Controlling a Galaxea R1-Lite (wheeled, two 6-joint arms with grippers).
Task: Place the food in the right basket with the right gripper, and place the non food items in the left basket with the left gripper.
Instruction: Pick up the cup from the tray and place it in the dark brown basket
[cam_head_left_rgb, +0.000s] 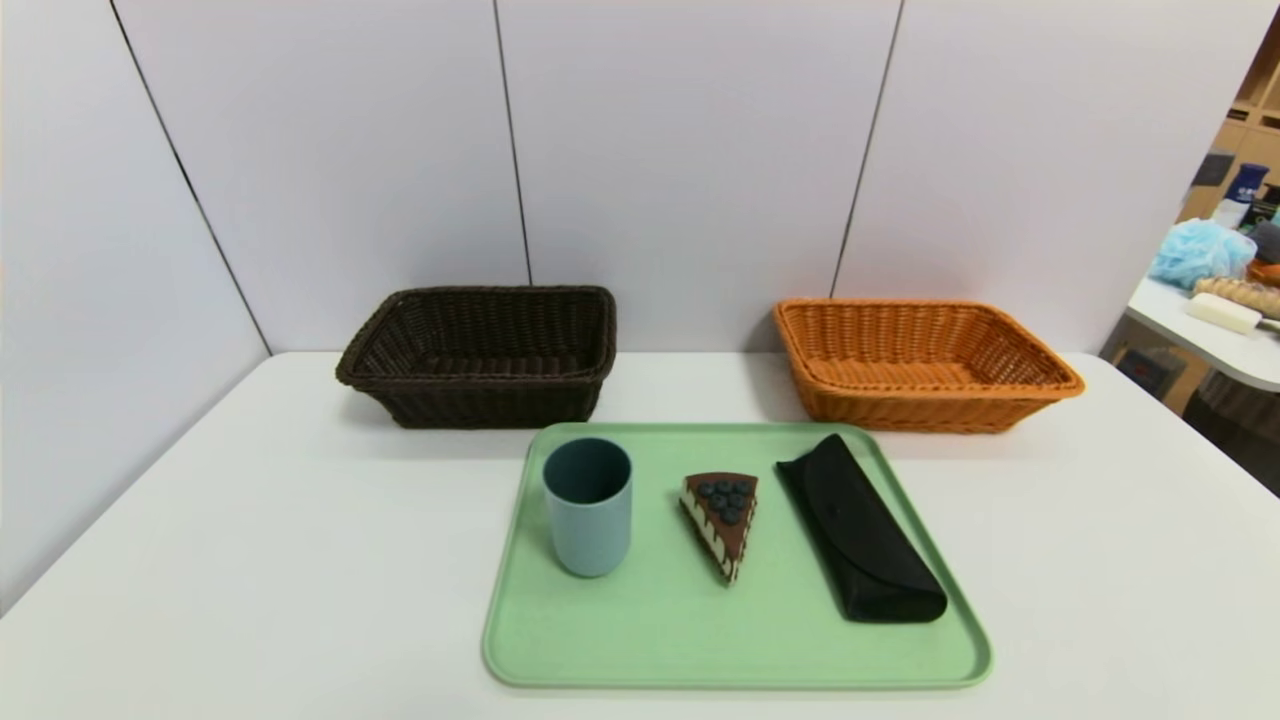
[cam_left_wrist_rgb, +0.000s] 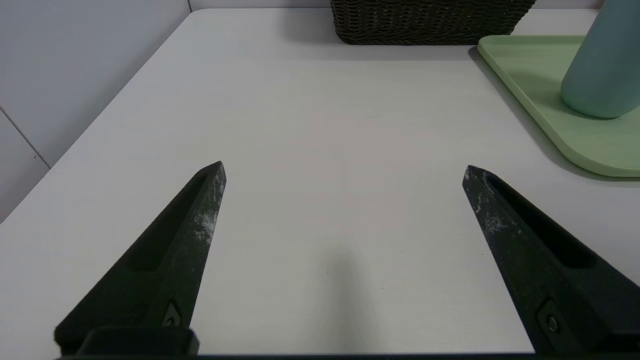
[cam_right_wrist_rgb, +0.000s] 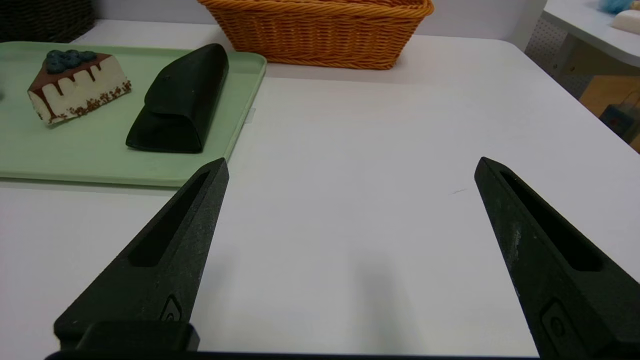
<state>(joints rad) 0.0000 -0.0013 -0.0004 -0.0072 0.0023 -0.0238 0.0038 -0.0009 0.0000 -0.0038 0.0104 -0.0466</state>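
Cake slice (cam_head_left_rgb: 722, 520): on green tray (cam_head_left_rgb: 660, 640), between blue cup (cam_head_left_rgb: 590, 510) and black case (cam_head_left_rgb: 865, 540); lies left of and farther than right gripper (cam_right_wrist_rgb: 352, 159), well apart from it. Cup upright at tray's left side, right of and beyond left gripper (cam_left_wrist_rgb: 344, 164); case at tray's right. Both grippers over white table (cam_head_left_rgb: 250, 600), fingers spread wide, released, nothing held or touched.

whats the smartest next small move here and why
I'd probably ease the open right pincer toward the cake slice: it is the only food on the tray, the orange basket is empty, and that pincer hovers over bare table, holding nothing.
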